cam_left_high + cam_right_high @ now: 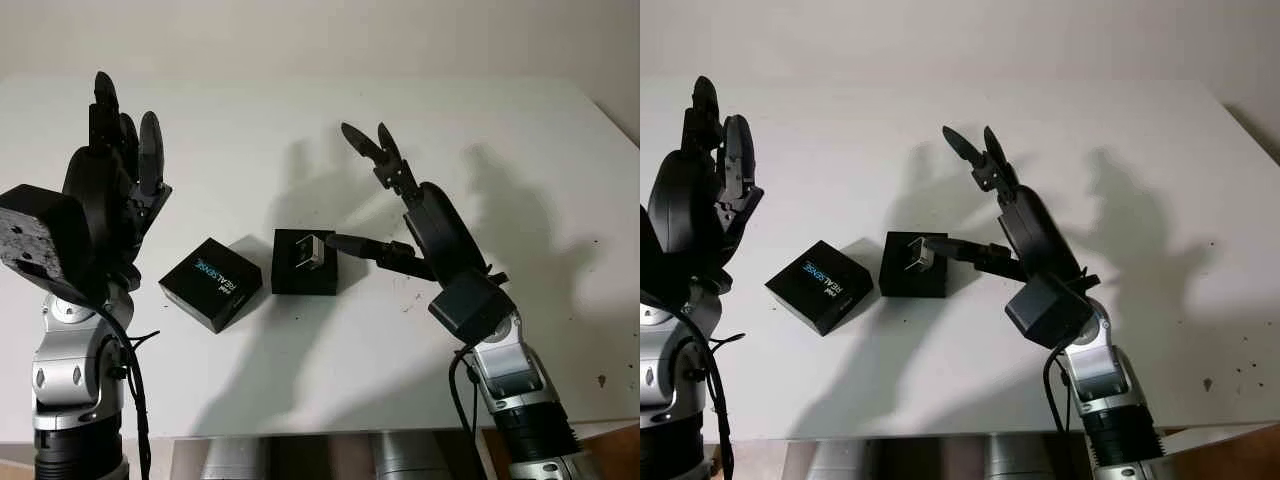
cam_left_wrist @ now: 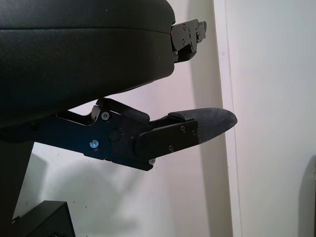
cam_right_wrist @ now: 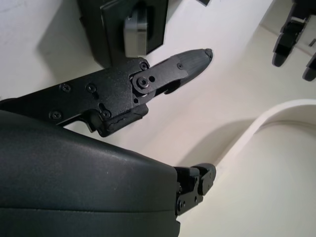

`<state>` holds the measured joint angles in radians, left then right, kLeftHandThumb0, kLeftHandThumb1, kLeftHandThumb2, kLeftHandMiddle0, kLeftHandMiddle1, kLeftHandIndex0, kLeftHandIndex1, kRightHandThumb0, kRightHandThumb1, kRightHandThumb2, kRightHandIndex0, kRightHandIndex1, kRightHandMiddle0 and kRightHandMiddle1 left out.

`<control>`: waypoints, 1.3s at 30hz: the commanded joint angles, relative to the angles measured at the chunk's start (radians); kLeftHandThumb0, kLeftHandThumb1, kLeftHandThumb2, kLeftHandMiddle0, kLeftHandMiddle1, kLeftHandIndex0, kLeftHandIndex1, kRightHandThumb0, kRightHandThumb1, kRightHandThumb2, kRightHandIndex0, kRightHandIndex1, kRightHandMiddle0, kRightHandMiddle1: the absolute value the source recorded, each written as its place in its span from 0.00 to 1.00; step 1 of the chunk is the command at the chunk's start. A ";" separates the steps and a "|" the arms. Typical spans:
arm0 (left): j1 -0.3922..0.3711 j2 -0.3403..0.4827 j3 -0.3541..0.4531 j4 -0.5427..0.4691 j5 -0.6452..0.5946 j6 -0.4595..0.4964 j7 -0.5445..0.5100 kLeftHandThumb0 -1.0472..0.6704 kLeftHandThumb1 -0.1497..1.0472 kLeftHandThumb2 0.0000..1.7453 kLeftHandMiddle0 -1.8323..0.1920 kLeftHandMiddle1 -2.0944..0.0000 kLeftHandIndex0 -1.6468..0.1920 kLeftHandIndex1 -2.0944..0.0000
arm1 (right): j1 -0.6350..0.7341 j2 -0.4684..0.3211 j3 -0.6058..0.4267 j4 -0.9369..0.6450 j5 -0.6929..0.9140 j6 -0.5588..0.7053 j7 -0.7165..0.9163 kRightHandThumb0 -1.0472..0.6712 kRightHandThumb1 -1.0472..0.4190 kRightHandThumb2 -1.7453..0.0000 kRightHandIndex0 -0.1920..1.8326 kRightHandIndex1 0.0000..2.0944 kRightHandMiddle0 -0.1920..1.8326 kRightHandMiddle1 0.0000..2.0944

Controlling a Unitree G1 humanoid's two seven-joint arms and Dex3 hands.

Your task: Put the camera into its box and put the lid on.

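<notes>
One box [image 1: 304,263] sits mid-table [image 1: 420,130], one silver camera [image 1: 309,250] lodged inside it, one lid [image 1: 211,283] just left of the box. The right hand [image 1: 375,200], open, reaches a finger beside the box; the left hand [image 1: 115,160], open, is raised left of the lid.

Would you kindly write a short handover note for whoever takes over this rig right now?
Left hand: open, raised above the table's left side, holding nothing.
Right hand: open, one finger reaching toward the box's right edge; contact cannot be told.
Small silver camera: sitting in the open black box at the middle of the white table, seemingly tilted.
Black lid with blue lettering: on the table just left of the box, apart from it.
Done: camera in box.
Left: seat it if needed, put the lid on.
</notes>
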<state>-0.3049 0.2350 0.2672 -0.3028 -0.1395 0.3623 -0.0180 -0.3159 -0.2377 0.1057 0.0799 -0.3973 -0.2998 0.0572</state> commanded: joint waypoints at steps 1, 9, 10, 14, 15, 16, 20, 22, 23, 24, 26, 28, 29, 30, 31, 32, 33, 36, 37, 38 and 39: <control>-0.003 0.005 0.003 -0.007 -0.001 -0.001 0.003 0.23 1.00 0.35 1.00 1.00 1.00 1.00 | 0.016 -0.021 0.021 -0.061 -0.062 0.026 -0.011 0.24 0.07 0.97 0.14 0.06 0.24 0.14; -0.005 0.008 0.000 -0.006 -0.004 0.007 -0.001 0.22 1.00 0.34 1.00 1.00 1.00 1.00 | 0.011 -0.070 0.112 -0.211 -0.251 0.217 0.125 0.21 0.07 0.97 0.15 0.05 0.27 0.16; -0.005 0.008 0.001 -0.006 -0.004 0.004 -0.001 0.23 1.00 0.34 1.00 1.00 1.00 1.00 | -0.004 -0.087 0.118 -0.217 -0.267 0.226 0.146 0.20 0.06 0.97 0.16 0.05 0.28 0.17; -0.007 0.009 -0.002 -0.004 0.006 0.004 0.004 0.23 1.00 0.34 1.00 1.00 1.00 1.00 | -0.086 -0.153 0.134 -0.260 -0.351 0.258 0.235 0.18 0.04 0.97 0.19 0.03 0.18 0.33; -0.008 0.008 -0.002 -0.005 0.006 0.004 0.005 0.23 1.00 0.35 1.00 1.00 1.00 1.00 | -0.106 -0.164 0.139 -0.275 -0.373 0.266 0.253 0.18 0.04 0.97 0.19 0.03 0.17 0.32; -0.009 0.006 -0.001 -0.002 0.004 0.001 0.006 0.24 1.00 0.35 1.00 1.00 1.00 1.00 | -0.122 -0.170 0.145 -0.290 -0.393 0.277 0.271 0.17 0.05 0.97 0.20 0.03 0.18 0.30; -0.013 0.007 0.003 0.008 -0.003 -0.005 0.001 0.24 1.00 0.35 1.00 1.00 1.00 1.00 | -0.159 -0.166 0.171 -0.344 -0.467 0.326 0.322 0.18 0.06 0.97 0.20 0.03 0.23 0.24; -0.015 0.012 0.003 0.013 -0.002 -0.004 -0.002 0.23 1.00 0.36 1.00 1.00 1.00 1.00 | -0.170 -0.157 0.183 -0.356 -0.496 0.349 0.335 0.18 0.06 0.97 0.20 0.03 0.24 0.24; -0.018 0.013 0.004 0.015 -0.002 -0.002 -0.002 0.23 1.00 0.36 1.00 1.00 1.00 1.00 | -0.175 -0.153 0.187 -0.357 -0.504 0.359 0.341 0.18 0.06 0.97 0.21 0.03 0.24 0.24; -0.020 0.014 0.003 0.016 -0.002 0.000 -0.003 0.23 1.00 0.36 1.00 1.00 1.00 1.00 | -0.179 -0.150 0.190 -0.356 -0.511 0.366 0.342 0.18 0.06 0.97 0.21 0.03 0.24 0.24; -0.027 0.013 0.002 0.021 -0.002 -0.005 -0.002 0.23 1.00 0.35 1.00 1.00 1.00 1.00 | -0.188 -0.146 0.195 -0.348 -0.525 0.376 0.340 0.19 0.07 0.97 0.21 0.03 0.24 0.24; -0.034 0.010 0.000 0.027 -0.003 -0.012 -0.002 0.23 1.00 0.35 1.00 1.00 1.00 1.00 | -0.198 -0.142 0.201 -0.334 -0.541 0.380 0.328 0.20 0.07 0.97 0.22 0.03 0.25 0.24; -0.036 0.009 -0.001 0.029 -0.003 -0.013 -0.002 0.24 1.00 0.35 1.00 1.00 1.00 1.00 | -0.201 -0.141 0.202 -0.330 -0.545 0.380 0.324 0.20 0.07 0.97 0.22 0.03 0.25 0.24; -0.037 0.008 -0.001 0.029 -0.005 -0.012 -0.003 0.24 1.00 0.35 1.00 1.00 1.00 1.00 | -0.204 -0.140 0.206 -0.326 -0.553 0.381 0.321 0.20 0.07 0.97 0.22 0.03 0.25 0.24; -0.038 0.007 -0.001 0.029 -0.006 -0.011 -0.003 0.24 1.00 0.35 1.00 1.00 1.00 1.00 | -0.206 -0.140 0.208 -0.324 -0.558 0.382 0.320 0.20 0.07 0.97 0.22 0.03 0.25 0.24; -0.039 0.006 0.000 0.028 -0.009 -0.009 -0.003 0.24 1.00 0.35 1.00 1.00 1.00 1.00 | -0.209 -0.141 0.211 -0.324 -0.564 0.383 0.321 0.20 0.07 0.97 0.22 0.03 0.25 0.24; -0.039 0.005 0.000 0.028 -0.011 -0.009 -0.005 0.24 1.00 0.35 1.00 1.00 1.00 1.00 | -0.212 -0.143 0.214 -0.325 -0.570 0.385 0.325 0.20 0.06 0.97 0.22 0.03 0.25 0.24; -0.040 0.006 0.001 0.030 -0.010 -0.013 -0.004 0.23 1.00 0.35 1.00 1.00 1.00 1.00 | -0.219 -0.136 0.227 -0.330 -0.605 0.397 0.327 0.19 0.06 0.97 0.22 0.03 0.27 0.25; -0.041 0.005 0.001 0.031 -0.009 -0.013 -0.002 0.23 1.00 0.34 1.00 1.00 1.00 1.00 | -0.219 -0.134 0.229 -0.331 -0.612 0.401 0.326 0.19 0.06 0.97 0.22 0.03 0.26 0.27; -0.041 0.005 0.000 0.031 -0.008 -0.013 0.000 0.23 1.00 0.34 1.00 1.00 1.00 1.00 | -0.217 -0.127 0.236 -0.335 -0.626 0.408 0.324 0.19 0.06 0.97 0.23 0.03 0.26 0.29; -0.042 0.005 0.001 0.033 -0.007 -0.015 0.001 0.23 1.00 0.34 1.00 1.00 1.00 1.00 | -0.213 -0.120 0.243 -0.338 -0.639 0.413 0.319 0.18 0.06 0.97 0.23 0.03 0.24 0.33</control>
<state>-0.3279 0.2363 0.2652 -0.2752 -0.1440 0.3585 -0.0179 -0.5201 -0.3702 0.3405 -0.2433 -1.0240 0.1050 0.3838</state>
